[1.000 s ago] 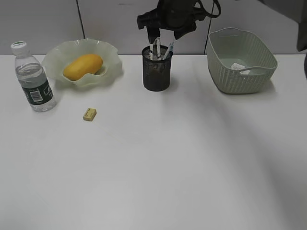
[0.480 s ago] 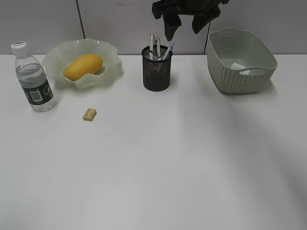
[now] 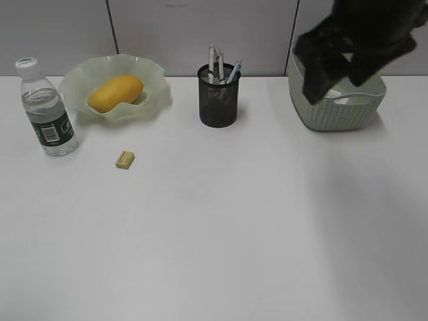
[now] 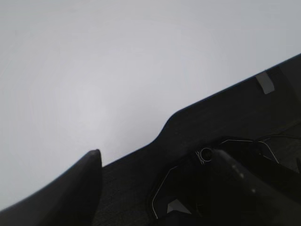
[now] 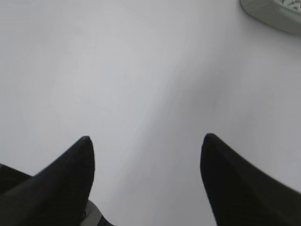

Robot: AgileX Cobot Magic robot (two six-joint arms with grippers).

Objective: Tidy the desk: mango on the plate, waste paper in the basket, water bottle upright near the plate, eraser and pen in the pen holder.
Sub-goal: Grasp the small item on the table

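mango [image 3: 116,93]: one, on the plate [image 3: 80,79], desk's [image 3: 214,234] back-left
water bottle [image 3: 45,110]: one, upright
eraser [image 3: 125,159]: one, loose
pens [image 3: 219,64]: three, in pen holder [image 3: 218,100]
basket [image 3: 321,110]: one, back-right
right gripper [image 5: 146,146]: released, empty
left gripper [image 4: 157,162]: released, empty

One mango [image 3: 116,93], one water bottle [image 3: 45,109], one eraser [image 3: 125,159], three pens [image 3: 221,67].

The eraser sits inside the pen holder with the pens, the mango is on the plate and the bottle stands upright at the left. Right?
Not quite. The exterior view shows the eraser lying on the desk, in front of the plate, not in the pen holder. The mango is on the plate and the bottle stands upright.
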